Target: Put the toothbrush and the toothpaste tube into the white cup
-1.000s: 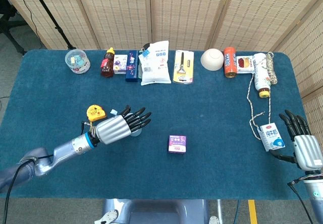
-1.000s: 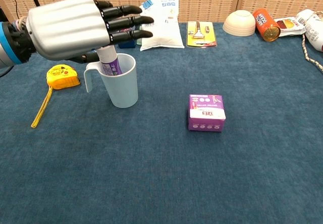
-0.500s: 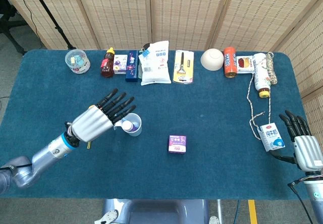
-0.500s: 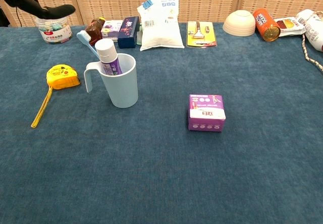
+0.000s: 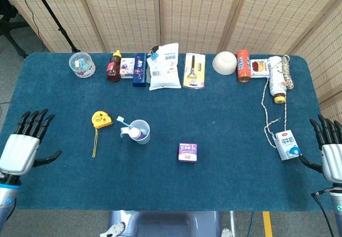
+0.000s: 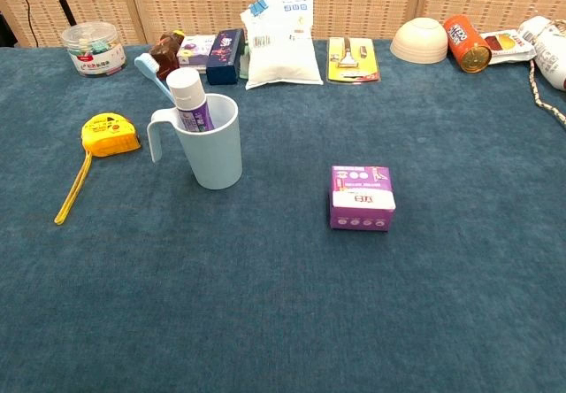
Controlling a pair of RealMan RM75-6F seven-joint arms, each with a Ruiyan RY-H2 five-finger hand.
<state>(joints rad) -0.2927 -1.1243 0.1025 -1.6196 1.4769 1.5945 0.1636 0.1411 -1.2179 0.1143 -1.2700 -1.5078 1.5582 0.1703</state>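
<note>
The white cup (image 5: 140, 132) (image 6: 212, 150) stands upright on the blue table, left of centre. Inside it the purple-and-white toothpaste tube (image 6: 188, 99) (image 5: 137, 134) stands cap up, and the light-blue toothbrush (image 6: 152, 72) (image 5: 123, 121) leans out to the left with its head up. My left hand (image 5: 24, 146) hangs at the table's front-left edge, fingers spread, holding nothing, far from the cup. At the front-right edge my right hand (image 5: 331, 149) is spread and empty too. Neither hand shows in the chest view.
A yellow tape measure (image 5: 101, 120) lies just left of the cup, a small purple box (image 5: 187, 152) to its right. A milk carton (image 5: 286, 144) and a cord (image 5: 265, 103) lie near my right hand. Jars, bottles, packets and a bowl (image 5: 224, 62) line the far edge.
My left hand has drawn back from over the cup to the table's front-left edge, leaving the chest view. The cup, tube and brush stay put. My right hand shifted slightly right.
</note>
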